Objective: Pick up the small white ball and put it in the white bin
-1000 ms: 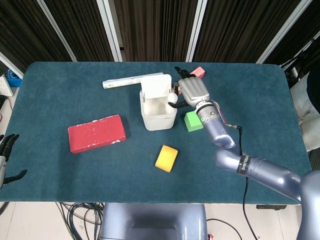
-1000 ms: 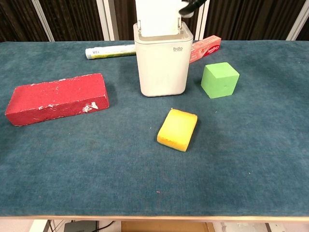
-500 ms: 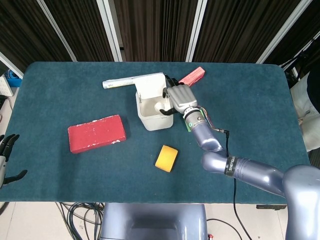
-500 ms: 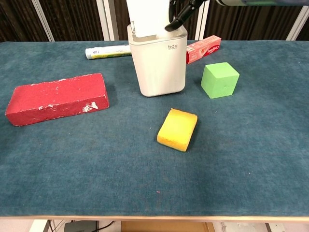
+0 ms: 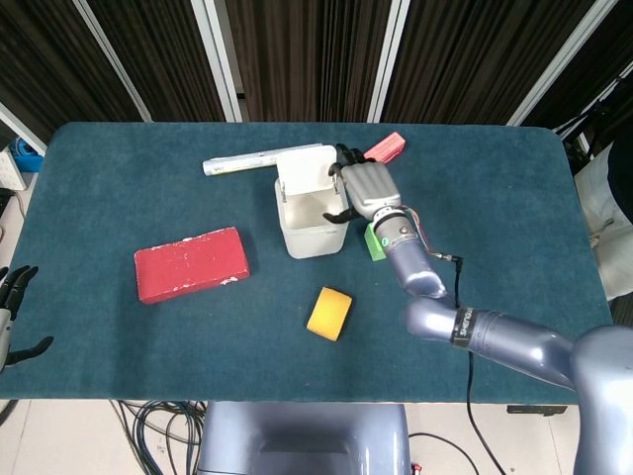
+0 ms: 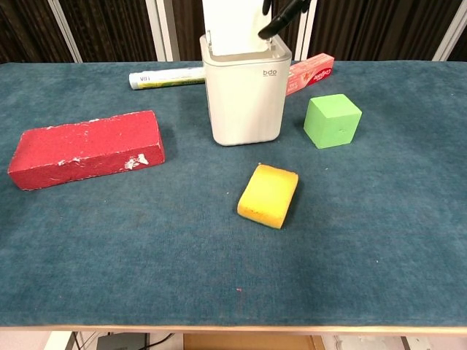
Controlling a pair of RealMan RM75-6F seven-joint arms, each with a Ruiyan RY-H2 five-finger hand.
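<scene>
The white bin [image 5: 311,233] [image 6: 246,95] stands upright at the table's middle, its lid flap raised at the back. My right hand [image 5: 363,188] hangs over the bin's right rim with its dark fingers [image 6: 280,16] apart and nothing visible between them. The small white ball does not show in either view; the bin's inside is only partly visible from the head view. My left hand [image 5: 12,302] hangs off the table's front left corner, fingers spread and empty.
A green cube [image 6: 332,120] sits just right of the bin, under my right forearm. A yellow sponge [image 6: 268,195] lies in front of the bin. A red brick [image 6: 86,148] lies left; a white tube [image 6: 166,76] and a red box [image 6: 310,73] lie behind.
My right hand reached over the bin's opening with the ball, then drew back to the right rim without it. The bin tipped left under the hand and has settled back.
</scene>
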